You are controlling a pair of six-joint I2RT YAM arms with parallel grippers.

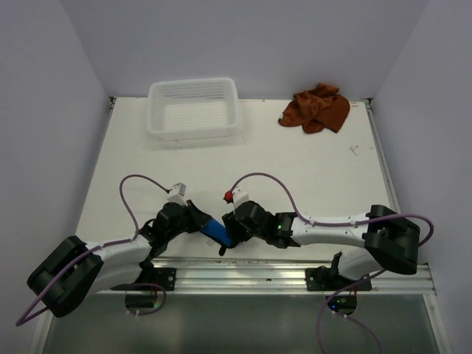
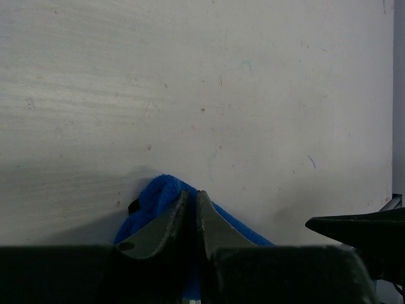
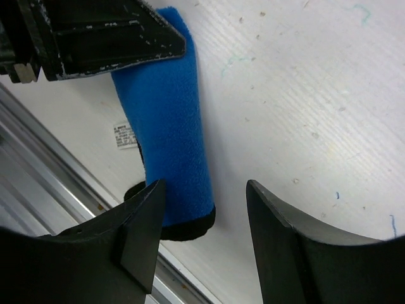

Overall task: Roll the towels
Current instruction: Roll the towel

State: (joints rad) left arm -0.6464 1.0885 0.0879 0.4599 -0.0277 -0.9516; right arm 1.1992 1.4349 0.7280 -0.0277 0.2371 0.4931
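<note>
The blue towel point(image 1: 217, 231) lies as a tight roll near the table's front edge, between my two grippers. In the left wrist view, my left gripper point(image 2: 192, 193) is shut with blue towel point(image 2: 152, 196) bulging around and showing between its fingers. In the right wrist view, my right gripper point(image 3: 204, 187) is open over the roll's black-trimmed end; the blue towel point(image 3: 168, 126) lies beside its left finger. The rust-brown towel point(image 1: 317, 109) lies crumpled at the far right of the table, away from both grippers.
A white mesh basket point(image 1: 194, 109) stands at the back, left of centre. An aluminium rail point(image 1: 251, 267) runs along the near edge just in front of the roll. The left gripper's finger point(image 3: 107, 38) overlaps the roll's far end.
</note>
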